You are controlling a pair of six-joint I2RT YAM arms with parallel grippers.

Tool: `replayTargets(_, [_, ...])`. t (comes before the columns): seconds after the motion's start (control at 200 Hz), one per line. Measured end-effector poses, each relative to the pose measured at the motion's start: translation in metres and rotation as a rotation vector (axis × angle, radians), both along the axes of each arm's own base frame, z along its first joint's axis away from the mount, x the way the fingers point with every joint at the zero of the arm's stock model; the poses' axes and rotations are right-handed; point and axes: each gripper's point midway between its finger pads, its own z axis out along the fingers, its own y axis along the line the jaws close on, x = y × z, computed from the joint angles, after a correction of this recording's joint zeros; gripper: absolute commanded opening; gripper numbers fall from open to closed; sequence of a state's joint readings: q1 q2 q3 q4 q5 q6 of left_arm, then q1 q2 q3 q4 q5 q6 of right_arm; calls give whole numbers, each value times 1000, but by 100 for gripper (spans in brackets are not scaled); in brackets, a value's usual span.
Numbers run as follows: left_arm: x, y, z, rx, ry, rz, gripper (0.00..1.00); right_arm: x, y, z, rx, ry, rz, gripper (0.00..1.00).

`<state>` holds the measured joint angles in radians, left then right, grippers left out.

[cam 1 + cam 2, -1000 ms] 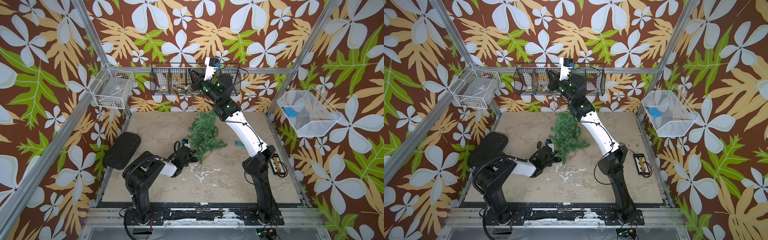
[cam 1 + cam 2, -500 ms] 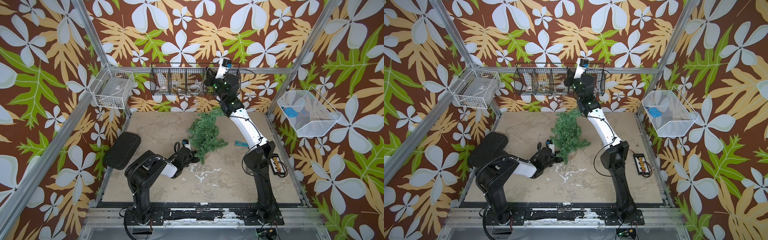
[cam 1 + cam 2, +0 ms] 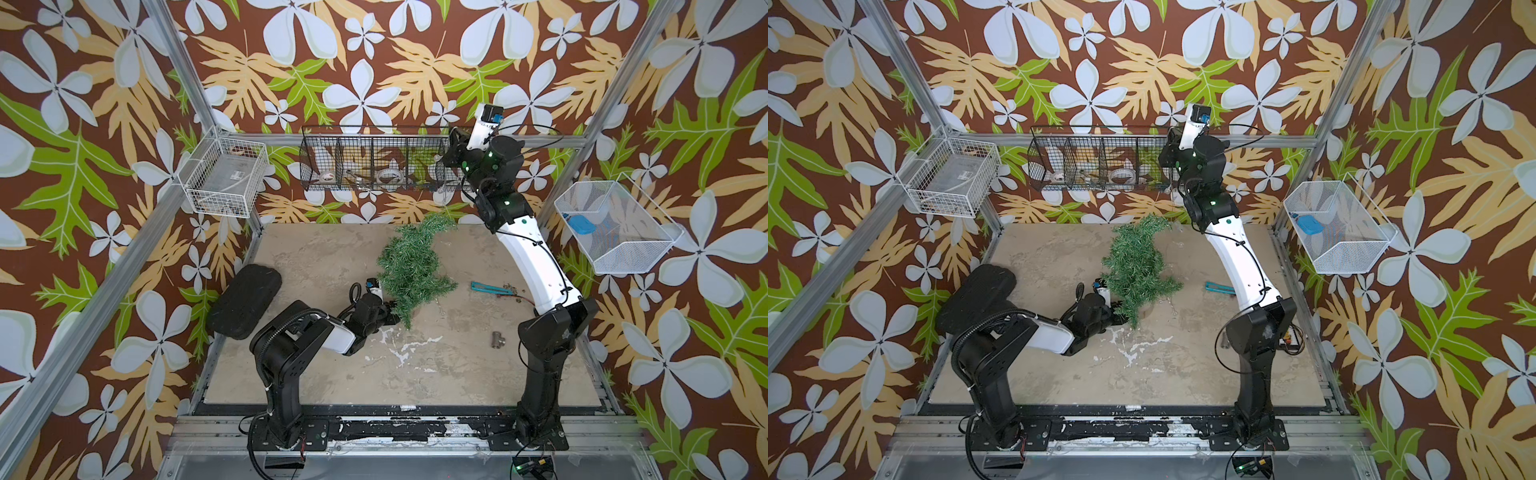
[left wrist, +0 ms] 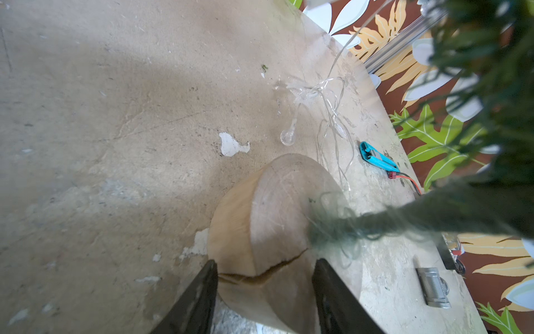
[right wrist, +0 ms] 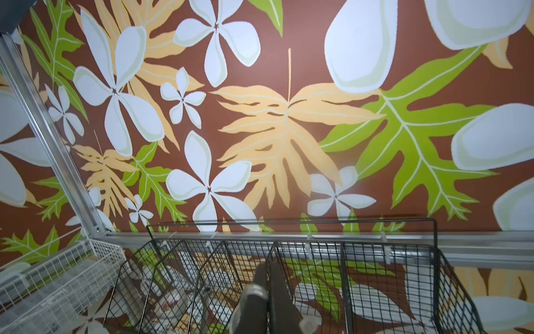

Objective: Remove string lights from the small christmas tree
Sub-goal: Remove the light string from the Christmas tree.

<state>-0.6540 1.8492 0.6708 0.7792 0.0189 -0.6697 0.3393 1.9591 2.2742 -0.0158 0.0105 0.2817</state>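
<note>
Left gripper (image 4: 265, 262), left wrist view: the jaws are closed on the sides of the round wooden base (image 4: 268, 208) of the small christmas tree (image 4: 448, 211), whose wrapped stem rises from the disc's face. Beyond the base the string lights (image 4: 306, 92) lie in a loose clear tangle on the table (image 4: 115, 115). One teardrop bulb (image 4: 288, 138) trails from the knot, and one strand climbs out of frame. A blue tool (image 4: 375, 157) and a metal pipe fitting (image 4: 433, 284) lie nearer the table edge, along which the aluminium frame rail (image 4: 404, 40) runs. Bare, chipped tabletop fills the opposite side.

Right wrist view: the right gripper (image 5: 267, 270) has its fingers pressed together above the black wire basket (image 5: 387, 245). Whether a wire is pinched cannot be told. A white wire basket (image 5: 57, 269) hangs in the corner beside the frame post (image 5: 49, 138).

Both top views: the tree (image 3: 411, 266) (image 3: 1136, 262) stands mid-table toward the back wall, with the left gripper (image 3: 392, 316) (image 3: 1117, 316) low at its foot. The right gripper (image 3: 451, 145) (image 3: 1167, 151) is raised at the right end of the black basket (image 3: 353, 139). Open tabletop lies in front of the tree, between the two arm bases. A black pad (image 3: 245, 299) overhangs the left edge, and a white mesh basket (image 3: 615, 249) hangs on the right wall. The label on the clear box (image 3: 232, 174) in the white wire basket is too small to read.
</note>
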Motion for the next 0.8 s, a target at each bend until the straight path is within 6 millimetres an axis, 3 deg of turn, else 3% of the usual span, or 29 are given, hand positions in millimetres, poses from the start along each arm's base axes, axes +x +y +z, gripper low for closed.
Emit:
replayTargets(0.185, [0, 1, 1, 17, 4, -2, 55, -13, -51, -3, -1, 45, -113, 0])
replayTargets(0.405, [0, 1, 1, 30, 11, -5, 55, -48, -53, -26, -31, 110, -67, 0])
replayTargets(0.801, [-7, 4, 3, 32, 31, -6, 55, -109, -67, -108, -26, 265, -47, 0])
